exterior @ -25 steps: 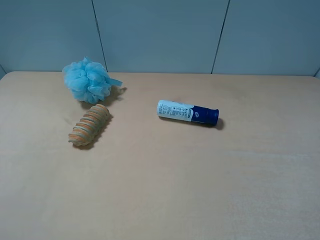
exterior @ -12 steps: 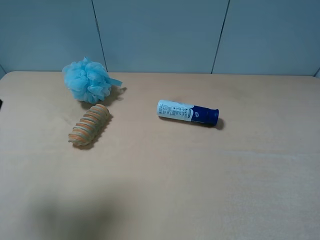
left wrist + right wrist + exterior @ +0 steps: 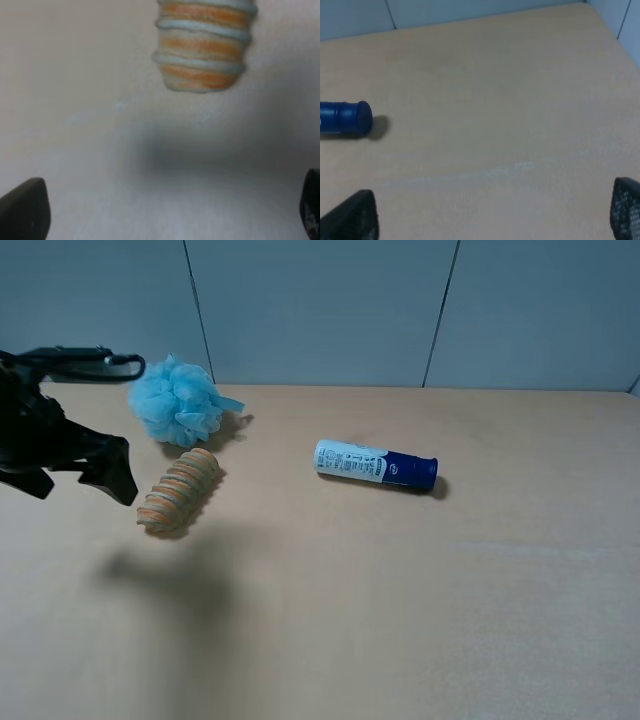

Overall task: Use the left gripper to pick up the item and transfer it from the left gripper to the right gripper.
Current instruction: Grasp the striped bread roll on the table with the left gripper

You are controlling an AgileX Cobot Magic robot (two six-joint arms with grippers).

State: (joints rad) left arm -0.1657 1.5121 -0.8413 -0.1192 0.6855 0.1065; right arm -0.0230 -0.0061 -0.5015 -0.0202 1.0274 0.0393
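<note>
I judge the task to be at its very start, with nothing gripped and nothing handed over. The orange-and-tan ribbed roll [image 3: 180, 490] lies flat on the table [image 3: 400, 590], slanted, with its far end just beside the light-blue bath puff [image 3: 177, 400] and well apart from the white-and-dark-blue tube [image 3: 375, 464].

My left hand [image 3: 82, 485] hangs just to the left of the roll in the high view. Its shadow falls on the table some way off, so I take it to be raised above the surface rather than resting on it. Its fingers are spread wide. In the left wrist view the two tips sit at opposite edges with only bare table between them, and the near end of the roll lies ahead of them, outside the gap. It is released and carries nothing.

My right hand [image 3: 488, 215] does not show in the high view. Its own wrist camera shows both fingertips far apart over bare table, so it is released too, with the tube's blue cap off to one side.

Everything is left to do. The left hand must get its fingers around the roll and clench, then lift it and bring it toward the middle. The right hand must come to meet it and take hold before the left lets go. The roll looks soft, so I expect it to give under the squeeze.
</note>
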